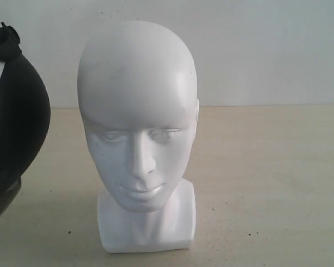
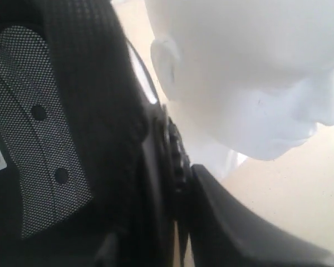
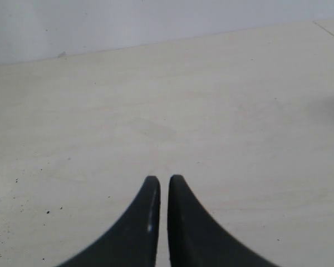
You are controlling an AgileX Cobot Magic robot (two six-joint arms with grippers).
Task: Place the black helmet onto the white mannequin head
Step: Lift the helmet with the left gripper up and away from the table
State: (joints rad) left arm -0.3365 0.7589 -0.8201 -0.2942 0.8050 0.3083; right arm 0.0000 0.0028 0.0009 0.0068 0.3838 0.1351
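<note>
The black helmet (image 1: 16,111) is sliced off by the exterior view's left edge — only one rounded flank shows. From the left wrist its lining sits too close, a blur. There the white mannequin head (image 2: 250,72) loses its crown to the frame — its base hidden behind black. The right gripper (image 3: 162,181) shows fingertips only.

1. Exterior view: low, near, facing the white mannequin head (image 1: 136,111) front-on.
2. Left wrist view: very near that head's side, beside the black helmet (image 2: 61,139) lining.
3. Right wrist view: low over the worktop (image 3: 211,111), past the right gripper (image 3: 162,183).
</note>
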